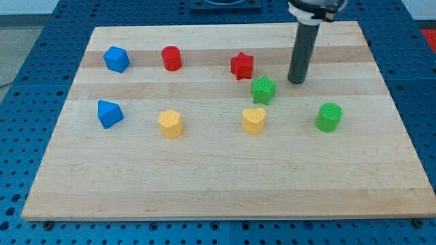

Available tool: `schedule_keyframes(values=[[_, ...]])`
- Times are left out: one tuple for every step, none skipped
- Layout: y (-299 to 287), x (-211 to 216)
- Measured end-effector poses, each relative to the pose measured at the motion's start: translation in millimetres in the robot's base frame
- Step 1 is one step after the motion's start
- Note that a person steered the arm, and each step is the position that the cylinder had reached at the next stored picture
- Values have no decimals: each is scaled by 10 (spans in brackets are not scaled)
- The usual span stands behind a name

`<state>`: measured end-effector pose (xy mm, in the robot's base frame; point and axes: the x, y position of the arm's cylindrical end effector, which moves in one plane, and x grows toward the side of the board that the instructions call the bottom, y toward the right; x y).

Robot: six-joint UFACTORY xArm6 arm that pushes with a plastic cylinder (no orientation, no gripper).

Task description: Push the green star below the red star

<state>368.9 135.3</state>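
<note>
Tip point(296, 81) resting on the bench point(218, 184), just right of and slightly beyond the green star point(263, 89), with a small gap between them; no contact visible. End effector a plain rod: no jaws to stand apart or together, nothing clamped.

Green star sitting just right of and nearer than the red star point(242, 65), the two almost touching at their corners. Judged step: approach finished, push not yet begun. Target spot lies directly on the near side of the red star, so the green star needs only a short shove leftward. Next move calls for closing the gap from the right and driving left, keeping the line near enough to avoid knocking the red star.

Rod held upright, dropping from the dark wrist housing at the far edge of the view; rest of arm out of frame.

Further out: yellow heart point(253, 120) nearer than the green star, worth watching. Green cylinder point(329, 117) to the right. Yellow block point(169, 123), two blue blocks point(116, 59) point(109, 113) and red cylinder point(171, 58) well apart to the left.
</note>
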Motion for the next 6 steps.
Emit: schedule_keyframes(values=[[-93,400],[-231,696],[-640,740],[-845,740],[-681,740],[-404,694]])
